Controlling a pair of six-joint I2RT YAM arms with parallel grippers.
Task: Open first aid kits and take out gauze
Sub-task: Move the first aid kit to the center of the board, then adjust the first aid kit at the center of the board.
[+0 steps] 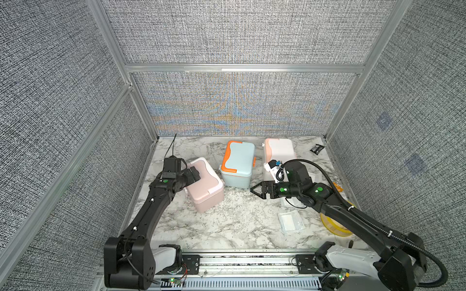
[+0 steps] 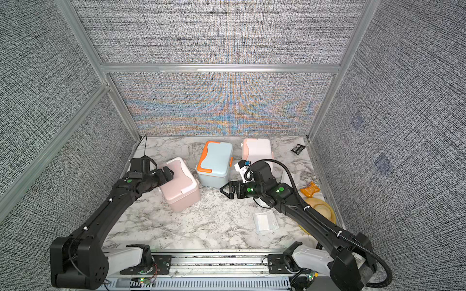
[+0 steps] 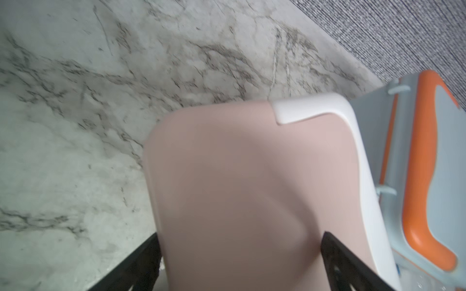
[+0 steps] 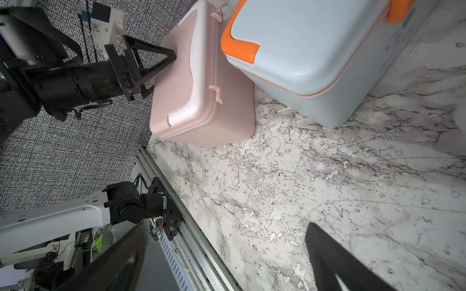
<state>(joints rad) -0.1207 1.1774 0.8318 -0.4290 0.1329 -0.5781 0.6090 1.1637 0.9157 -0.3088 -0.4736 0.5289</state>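
L end effector moves at pink kit lid edge; open, not clamped. R end effector spread wide, empty, over worktop beside blue kit. Both lids down. White/peach kit at back. Gauze pad flat near R arm

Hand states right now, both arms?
Left hand: open, on the lid of the pink kit, not clamping it.
Right hand: open, empty.

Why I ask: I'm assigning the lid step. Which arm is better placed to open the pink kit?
Left, probably. The right gripper hovers with open, empty fingers farther from the pink kit; the left gripper has its fingers spread on its lid, moving over it.
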